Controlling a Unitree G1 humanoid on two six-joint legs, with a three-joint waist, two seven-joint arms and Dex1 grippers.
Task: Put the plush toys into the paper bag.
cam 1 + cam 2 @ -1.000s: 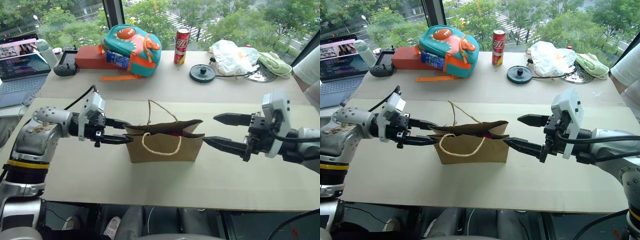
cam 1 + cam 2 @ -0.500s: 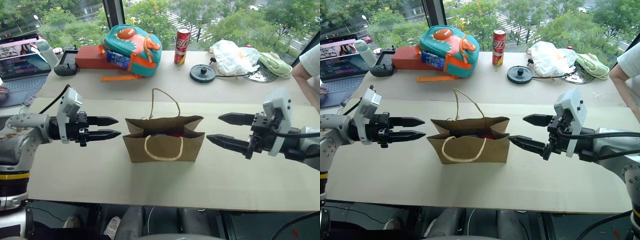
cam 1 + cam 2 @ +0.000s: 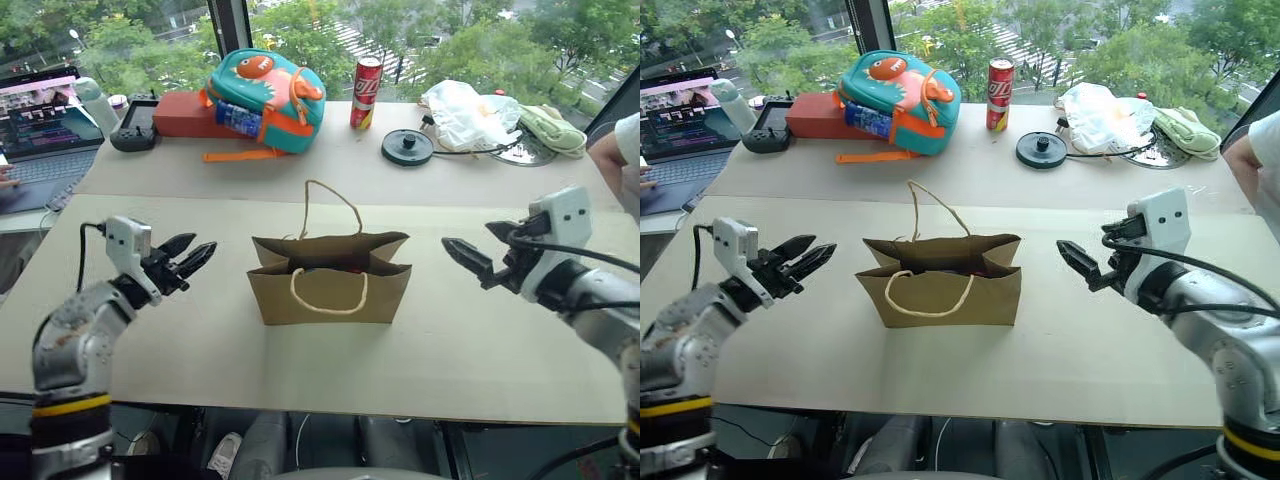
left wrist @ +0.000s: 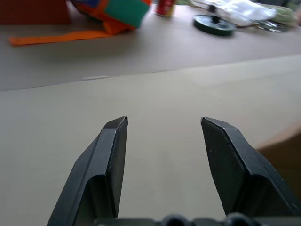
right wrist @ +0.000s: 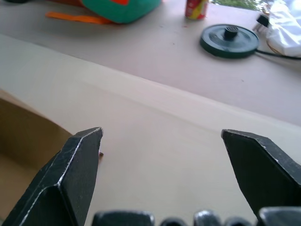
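The left pincer [image 3: 192, 256] stood spread and empty, apart from the paper bag [image 3: 330, 290] on its right. The right pincer [image 3: 478, 251] gaped wide, also empty, well off the bag's right side. The bag stood upright mid-counter [image 3: 450, 350] (something red [image 3: 345, 268] glimpsed inside), 2 cord handles [image 3: 328, 297] showing.
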